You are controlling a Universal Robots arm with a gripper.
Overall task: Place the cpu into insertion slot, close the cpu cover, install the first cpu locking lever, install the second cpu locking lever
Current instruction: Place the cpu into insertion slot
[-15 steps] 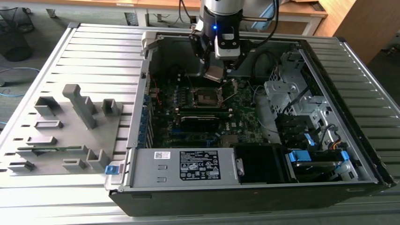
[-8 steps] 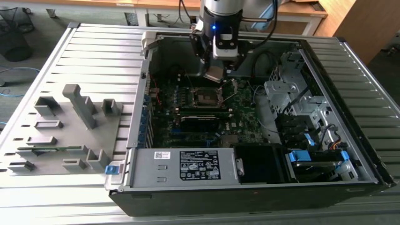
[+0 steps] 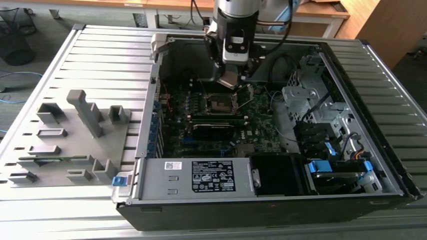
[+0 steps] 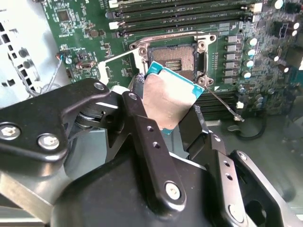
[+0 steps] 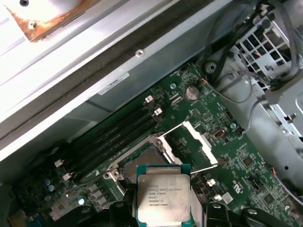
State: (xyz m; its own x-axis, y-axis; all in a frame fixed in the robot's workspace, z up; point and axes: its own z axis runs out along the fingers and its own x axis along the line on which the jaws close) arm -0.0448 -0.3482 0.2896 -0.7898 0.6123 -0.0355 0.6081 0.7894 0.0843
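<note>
Here the claw (image 4: 165,120) grips the cpu (image 4: 166,97) by its edges, the slot (image 4: 173,58) just below its tips; seating well, I judge, needs it level and square.

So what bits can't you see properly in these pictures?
Second wrist view: the gripper covers two edges of the cpu, and the gap between cpu and insertion slot cannot be judged.
First wrist view: the cpu hides part of the insertion slot; the picture's edge cuts off most of the gripper.
Exterior view: the insertion slot's pins and the gripper's hold on the cpu are too small to make out.
</note>
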